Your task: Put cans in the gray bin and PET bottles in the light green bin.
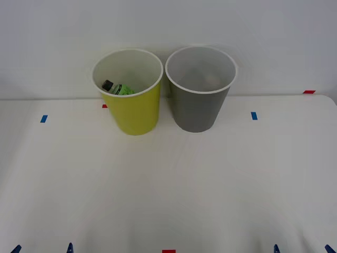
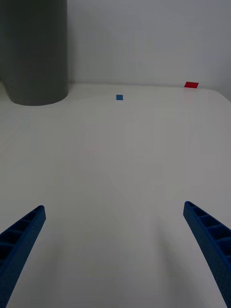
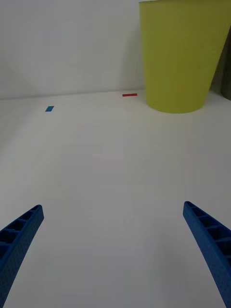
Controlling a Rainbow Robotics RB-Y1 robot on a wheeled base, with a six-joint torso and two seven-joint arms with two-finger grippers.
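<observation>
The light green bin (image 1: pixel 134 113) stands at the back of the white table, left of the gray bin (image 1: pixel 197 110), and the two almost touch. A PET bottle (image 1: pixel 120 88) with a green label and dark cap lies inside the light green bin. Cans are hidden; a faint pale shape low inside the gray bin is too dim to name. My left gripper (image 1: pixel 42 249) is open at the near left edge, facing the light green bin (image 3: pixel 180 57). My right gripper (image 1: pixel 302 249) is open at the near right edge, with the gray bin (image 2: pixel 33 48) far ahead. Both hold nothing.
The white table (image 1: pixel 168 184) runs bare from the grippers to the bins. Small blue tape marks (image 1: pixel 43 118) (image 1: pixel 254 115) and red tape marks (image 1: pixel 309 91) (image 1: pixel 168 251) lie flat on it. A plain pale wall stands behind the bins.
</observation>
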